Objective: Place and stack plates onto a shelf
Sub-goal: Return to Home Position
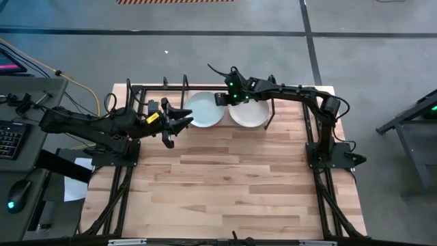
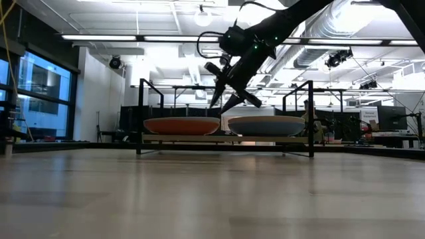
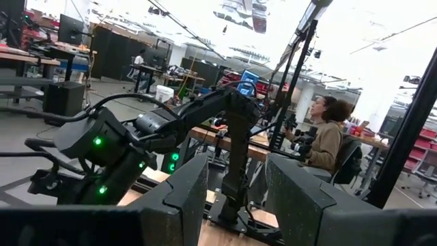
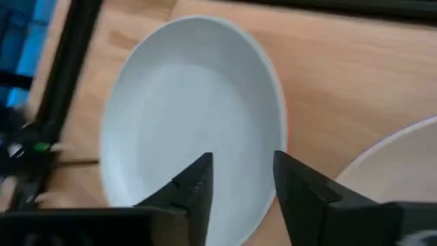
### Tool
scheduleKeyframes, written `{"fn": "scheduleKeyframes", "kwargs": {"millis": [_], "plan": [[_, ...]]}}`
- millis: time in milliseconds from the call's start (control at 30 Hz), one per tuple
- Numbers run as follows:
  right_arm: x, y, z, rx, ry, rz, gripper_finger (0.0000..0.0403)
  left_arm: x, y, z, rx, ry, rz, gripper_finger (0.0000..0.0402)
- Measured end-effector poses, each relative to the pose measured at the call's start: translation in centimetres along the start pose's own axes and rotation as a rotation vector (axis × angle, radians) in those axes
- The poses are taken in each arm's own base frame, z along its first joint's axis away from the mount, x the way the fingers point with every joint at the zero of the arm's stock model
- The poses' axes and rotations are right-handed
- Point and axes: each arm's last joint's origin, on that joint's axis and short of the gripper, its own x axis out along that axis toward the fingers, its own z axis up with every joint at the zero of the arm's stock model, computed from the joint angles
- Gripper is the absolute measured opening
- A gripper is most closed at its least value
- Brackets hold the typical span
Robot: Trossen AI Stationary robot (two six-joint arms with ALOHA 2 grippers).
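Note:
On the shelf (image 1: 166, 86) (image 2: 226, 139) at the table's far edge stand two stacks. The left one is a pale green plate (image 1: 203, 109) (image 4: 191, 102) resting on the red plate (image 2: 181, 125). The right one is a cream-white plate (image 1: 249, 114) (image 4: 403, 171) resting on the blue plate (image 2: 265, 125). My right gripper (image 1: 222, 100) (image 2: 224, 104) (image 4: 242, 171) hangs open above the gap between the stacks, over the pale green plate's right part, touching nothing. My left gripper (image 1: 179, 121) (image 3: 235, 184) is open, level, just left of the left stack.
Upright shelf posts (image 2: 139, 116) (image 2: 311, 118) stand at the rack's ends, and a black frame (image 1: 123, 171) edges the table. The bare wooden top (image 1: 232, 184) lies toward the near edge. A person (image 3: 328, 137) sits in the room beyond the table.

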Motion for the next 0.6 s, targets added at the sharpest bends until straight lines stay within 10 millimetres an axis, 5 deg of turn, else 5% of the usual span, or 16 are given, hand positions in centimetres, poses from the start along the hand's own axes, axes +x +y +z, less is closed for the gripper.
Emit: {"fn": "scheduleKeyframes", "kwargs": {"millis": [133,333,600], "plan": [[-1.6,0.4,0.2,-0.102,0.009,0.031,0.0165,0.0,0.0,0.0,0.001,0.000,0.016,0.0137],[-6.6,0.5,-0.9,-0.327,0.091,-0.021,0.0178,0.0,0.1,-0.1,0.005,0.003,0.035,0.0137],[-12.6,-0.7,-8.9,-0.460,0.105,0.107,0.0168,0.0,0.1,-0.1,0.004,0.005,0.035,0.0137]]}}
